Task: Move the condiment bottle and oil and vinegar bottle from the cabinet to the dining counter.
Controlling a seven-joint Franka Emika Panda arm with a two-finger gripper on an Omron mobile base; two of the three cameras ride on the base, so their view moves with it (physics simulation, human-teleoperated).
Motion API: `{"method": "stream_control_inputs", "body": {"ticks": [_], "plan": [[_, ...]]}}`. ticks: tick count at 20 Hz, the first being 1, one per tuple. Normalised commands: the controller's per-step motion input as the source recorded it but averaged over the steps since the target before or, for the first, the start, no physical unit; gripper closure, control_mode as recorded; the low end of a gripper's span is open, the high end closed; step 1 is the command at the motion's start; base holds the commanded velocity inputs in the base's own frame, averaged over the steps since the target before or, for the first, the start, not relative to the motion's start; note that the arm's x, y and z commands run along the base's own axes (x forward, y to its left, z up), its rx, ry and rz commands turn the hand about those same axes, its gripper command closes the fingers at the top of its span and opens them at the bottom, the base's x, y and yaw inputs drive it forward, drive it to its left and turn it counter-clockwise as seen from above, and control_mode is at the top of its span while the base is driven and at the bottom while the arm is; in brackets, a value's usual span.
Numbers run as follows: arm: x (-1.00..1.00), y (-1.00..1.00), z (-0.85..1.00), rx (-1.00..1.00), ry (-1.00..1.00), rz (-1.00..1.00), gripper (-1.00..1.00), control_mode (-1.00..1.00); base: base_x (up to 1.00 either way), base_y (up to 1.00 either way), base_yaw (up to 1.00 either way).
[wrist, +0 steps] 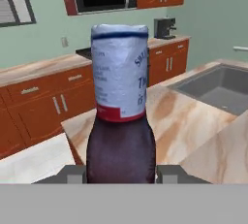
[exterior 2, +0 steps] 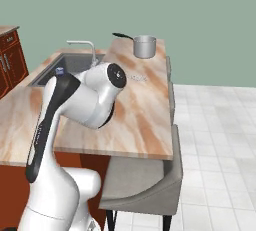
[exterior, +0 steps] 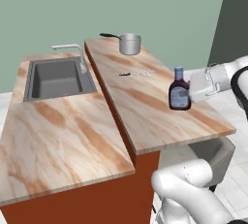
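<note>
Now my hand (exterior: 196, 88) is at the condiment bottle (exterior: 179, 92), which it holds upright in the air above the dining bench (exterior: 145, 97). The hand comes from the right side of the bottle, and its white body is just beside the bottle's dark belly. In the hand view the bottle (wrist: 120, 116) is very close between my two fingers (wrist: 72, 173), one finger tip at each side of its dark lower part. The finger tips look to be touching the glass, but the bottom band cuts them off.

The bottle has a blue cap (exterior: 178, 68) and a pale label (wrist: 118, 72) with a red stripe at its lower edge.

Farther along the dining bench from the bottle, at the far end, stands a grey pot (exterior: 130, 43) with a long dark handle. Between the pot and the bottle a small dark thing (exterior: 125, 74) lies flat on the marble; it is too small to name. To the left of the bottle, on the lower marble slab, is the grey sink (exterior: 55, 77) with a silver tap (exterior: 72, 51). In the right base view a grey chair (exterior 2: 150, 180) stands under the bench's near edge.
</note>
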Motion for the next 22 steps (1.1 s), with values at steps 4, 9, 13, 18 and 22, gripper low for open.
{"method": "stream_control_inputs", "body": {"ticks": [4,9,13,18,22], "plan": [[0.40,-0.24,-0.25,0.06,0.03,0.36,1.00,-1.00,0.00,0.00,0.00],[0.09,-0.03,-0.41,0.07,0.00,0.31,1.00,-1.00,0.00,0.00,0.00],[0.22,-0.08,-0.27,0.09,0.00,0.21,1.00,-1.00,0.00,0.00,0.00],[0.24,-0.01,-0.26,0.12,-0.02,0.01,1.00,-1.00,0.00,0.00,0.00],[0.36,0.00,-0.17,0.06,-0.01,0.00,1.00,-1.00,0.00,0.00,0.00]]}}
